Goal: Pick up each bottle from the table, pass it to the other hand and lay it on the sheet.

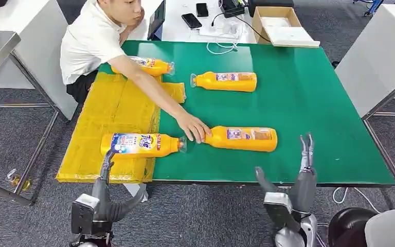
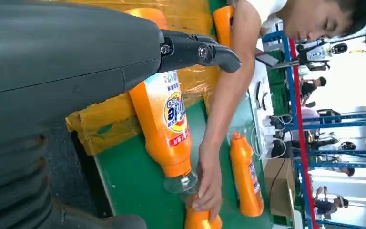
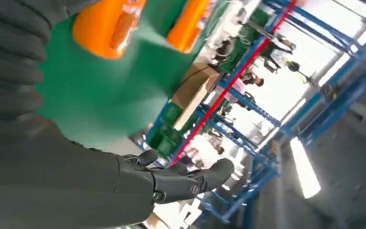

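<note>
Four orange bottles lie on their sides around a green table (image 1: 298, 103) as a seated person's hand (image 1: 194, 126) rests on the neck of the nearest bottle (image 1: 243, 139), right of centre in the head view. Another bottle (image 1: 140, 145), with a blue-and-white label, lies on the yellow sheet (image 1: 113, 108) at lower left; a third (image 1: 225, 81) sits mid-table on bare green, and a fourth (image 1: 151, 66) lies by the sheet's far edge at upper centre, though whether it rests on the sheet cannot be told.

The robot's left hand (image 1: 103, 198) hangs at the bottom left of the frame, fingers apart and holding nothing, one fingertip reaching toward the labelled bottle's base. Its right hand (image 1: 295, 188) stands at bottom right, fingers straight and spread, empty, reaching past the table's near edge.

The bottles look like stiff, smooth plastic, apparently full (so likely weighty and inclined to roll). The safest hold would seem to be around the broad labelled body, near its middle, not the narrow clear-capped neck, which could slip or tip the load during a hand-over.
</note>
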Robot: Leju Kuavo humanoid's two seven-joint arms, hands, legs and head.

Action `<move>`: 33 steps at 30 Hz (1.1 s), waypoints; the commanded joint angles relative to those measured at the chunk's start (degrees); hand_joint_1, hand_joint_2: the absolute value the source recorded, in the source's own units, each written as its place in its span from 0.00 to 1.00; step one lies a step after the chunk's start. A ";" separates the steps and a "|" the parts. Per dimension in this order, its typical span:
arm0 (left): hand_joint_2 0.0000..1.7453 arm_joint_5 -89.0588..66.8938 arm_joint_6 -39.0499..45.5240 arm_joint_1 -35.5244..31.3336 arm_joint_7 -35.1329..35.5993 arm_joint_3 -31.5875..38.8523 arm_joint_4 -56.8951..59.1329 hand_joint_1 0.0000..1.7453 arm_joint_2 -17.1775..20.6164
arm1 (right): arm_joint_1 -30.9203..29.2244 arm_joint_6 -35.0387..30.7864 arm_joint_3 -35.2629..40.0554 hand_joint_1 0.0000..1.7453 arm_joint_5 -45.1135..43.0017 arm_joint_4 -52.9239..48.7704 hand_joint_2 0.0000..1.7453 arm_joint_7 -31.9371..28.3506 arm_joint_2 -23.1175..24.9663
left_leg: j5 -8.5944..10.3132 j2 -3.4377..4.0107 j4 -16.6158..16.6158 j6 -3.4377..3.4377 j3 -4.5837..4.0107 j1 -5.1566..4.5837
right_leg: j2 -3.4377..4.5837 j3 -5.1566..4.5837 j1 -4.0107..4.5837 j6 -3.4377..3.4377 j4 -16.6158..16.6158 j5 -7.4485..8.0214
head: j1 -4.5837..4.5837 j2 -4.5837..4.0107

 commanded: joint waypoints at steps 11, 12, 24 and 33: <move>1.00 -0.78 1.67 -1.96 1.01 -3.23 1.17 0.00 0.78 | -6.71 -2.29 2.78 0.00 13.79 15.40 1.00 6.38 -7.22 | -0.06 0.15 -0.09 -0.08 0.24 0.00 | 0.09 0.20 0.02 -0.12 -0.06 -0.03 | -0.02 0.00; 1.00 -0.78 1.67 -1.96 1.01 -3.23 1.17 0.00 0.78 | -6.71 -2.29 2.78 0.00 13.79 15.40 1.00 6.38 -7.22 | -0.12 0.20 -0.09 -0.13 0.37 0.01 | 0.10 0.30 0.03 -0.17 -0.03 -0.08 | -0.02 0.00; 1.00 -1.19 -3.27 -6.12 3.49 -5.52 4.08 0.00 1.56 | -25.48 -0.97 4.73 0.00 21.92 50.86 1.00 10.97 -12.16 | 0.05 0.14 -0.10 -0.01 0.21 0.00 | 0.11 0.21 0.01 -0.05 -0.12 0.10 | 0.00 0.00; 1.00 -3.83 -4.77 -12.08 5.35 -6.38 8.05 0.00 -0.35 | -37.32 3.20 8.43 0.00 27.86 64.96 1.00 17.60 -11.85 | 0.04 0.20 -0.03 -0.02 0.18 -0.06 | 0.16 0.14 -0.03 -0.03 -0.01 0.10 | -0.02 0.00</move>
